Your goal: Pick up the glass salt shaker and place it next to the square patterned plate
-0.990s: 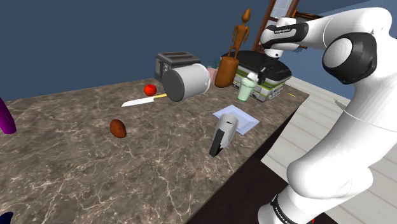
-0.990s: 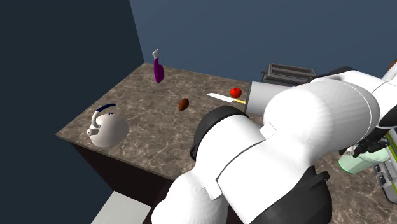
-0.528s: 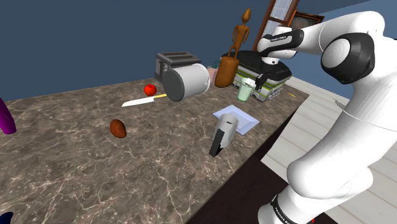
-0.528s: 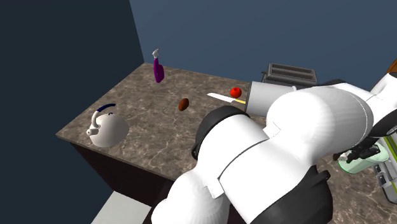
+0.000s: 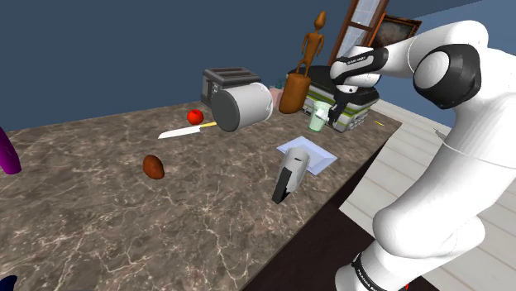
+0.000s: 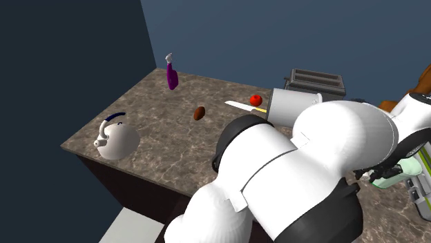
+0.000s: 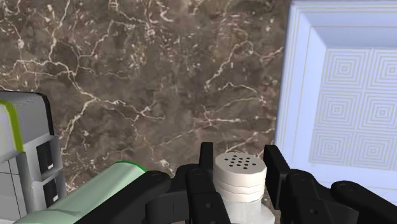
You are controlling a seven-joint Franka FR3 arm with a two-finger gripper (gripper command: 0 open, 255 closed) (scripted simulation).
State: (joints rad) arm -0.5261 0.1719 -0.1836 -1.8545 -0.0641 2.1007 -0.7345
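Salt shaker (image 7: 240, 167) is held above the counter near the green cup, just beside the square patterned plate (image 7: 343, 83). The gripper (image 7: 240, 150) holds it, fingers closed either side of the white holed cap, I'd say. I'd keep hold of it, set it down on the counter next to the plate, then let go.

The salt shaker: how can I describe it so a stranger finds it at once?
On the brown marble counter, find the pale blue square plate. The salt shaker is held in the gripper, between this plate and a pale green cylinder. Only it has a round white cap dotted with small holes.
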